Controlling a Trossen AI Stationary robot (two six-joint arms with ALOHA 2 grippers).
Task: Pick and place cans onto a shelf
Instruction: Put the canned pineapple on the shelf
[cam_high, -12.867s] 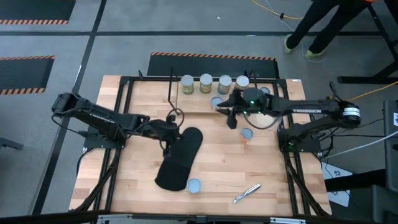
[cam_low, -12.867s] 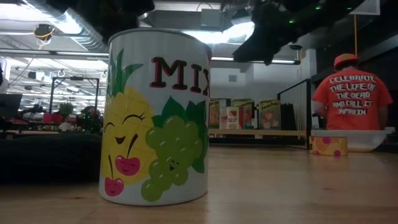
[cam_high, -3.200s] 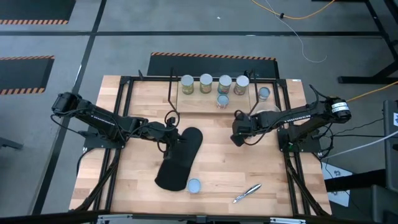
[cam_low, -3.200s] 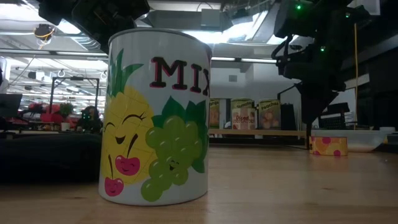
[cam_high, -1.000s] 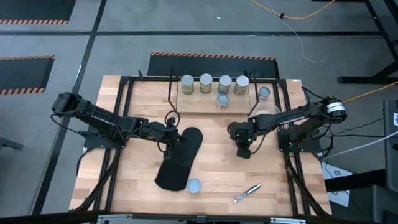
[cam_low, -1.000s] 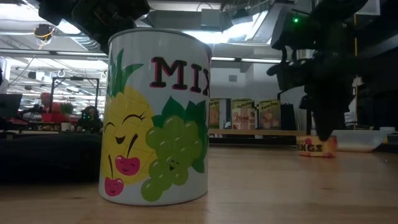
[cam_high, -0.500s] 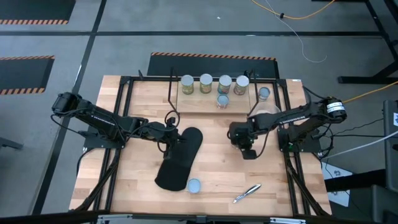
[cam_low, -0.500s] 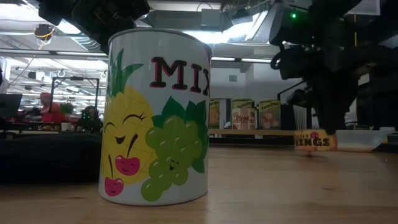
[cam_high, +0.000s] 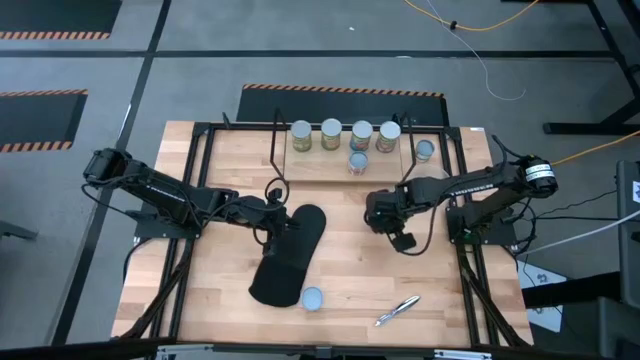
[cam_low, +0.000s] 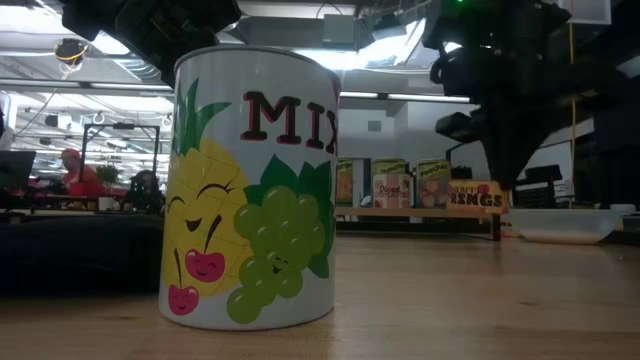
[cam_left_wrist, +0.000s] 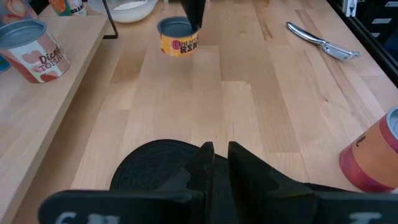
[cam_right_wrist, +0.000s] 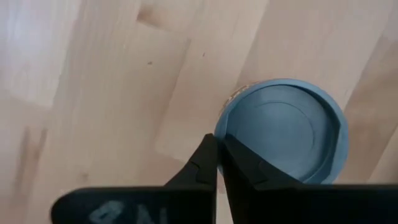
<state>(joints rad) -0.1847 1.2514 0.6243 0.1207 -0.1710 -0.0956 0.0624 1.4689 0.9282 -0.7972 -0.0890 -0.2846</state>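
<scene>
My right gripper (cam_low: 497, 172) is shut on a small yellow can (cam_low: 478, 197) with a pale-blue top (cam_right_wrist: 283, 130), held above the table in front of the shelf (cam_high: 320, 165). Several cans (cam_high: 345, 133) stand in a row on the shelf, one more (cam_high: 357, 162) just in front of them, and another (cam_high: 424, 150) to the shelf's right. A fruit-label can (cam_low: 250, 190) stands near the front edge. My left gripper (cam_left_wrist: 216, 155) is over a black oval pad (cam_high: 290, 255), its fingers partly open with nothing between them. My right gripper pinches the can's top rim (cam_right_wrist: 225, 134) at one side, one finger over the blue top and the other outside the wall. The fingers come from above, pointing down. The can hangs upright below them, clear of the table. My left gripper does not touch the pad.
A silvery pen-like tool (cam_high: 398, 310) lies at the front right. A white bowl (cam_left_wrist: 130, 7) sits beside the shelf. Black frame rods (cam_high: 200, 190) border the table on both sides. Bare wood lies between the pad and my right arm.
My right gripper has come down and gone away from the shelf, closing. The yellow can, which stood on the table a second ago, has been lifted clear and hangs upright.
</scene>
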